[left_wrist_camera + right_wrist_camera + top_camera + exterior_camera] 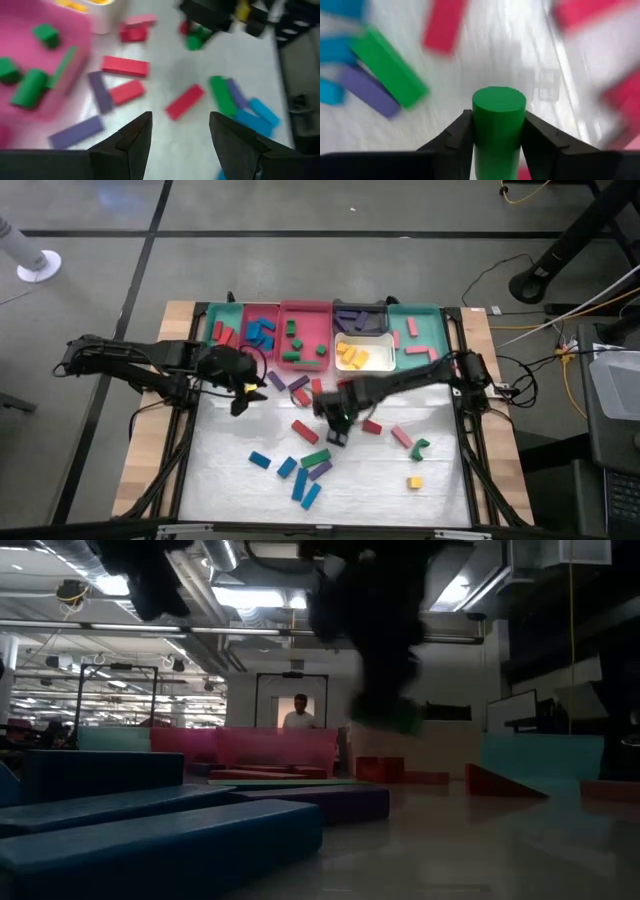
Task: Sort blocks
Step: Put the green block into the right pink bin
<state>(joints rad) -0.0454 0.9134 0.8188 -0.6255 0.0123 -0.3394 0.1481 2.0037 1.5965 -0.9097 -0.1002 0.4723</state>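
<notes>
Blocks lie in two groups: sorted ones in the trays along the table's far edge, loose ones on the white work surface [440,500] in front of them.

A green cylinder [498,125] is pinched between the two fingers of the right gripper [336,423], which hangs above the middle of the surface; the low view shows that cylinder [390,716] clear of the table. Below it on the surface lie a green bar [387,66] and a purple bar [367,90], side by side and touching, with a red bar [442,22] near them.

The left gripper [180,132] hovers at the left part of the surface, just in front of the trays, with its fingers spread and nothing between them. Ahead of it lie red bars [125,66] and purple bars [100,91], then a green, purple and blue cluster [235,102].

Toward the near edge, blue bars [300,480] lie together, a yellow block [414,481] sits well apart on the right, and a pink bar [401,436] lies just beside a green piece [420,447].

Tray contents:
- teal tray [235,315], far left: red blocks
- pink trays [305,308]: blue blocks in the left one, green blocks in the right one
- white tray [385,360]: yellow blocks
- black tray [360,315]: purple bars
- teal tray [430,325], far right: pink bars

A person [298,712] stands in the room beyond the table.
</notes>
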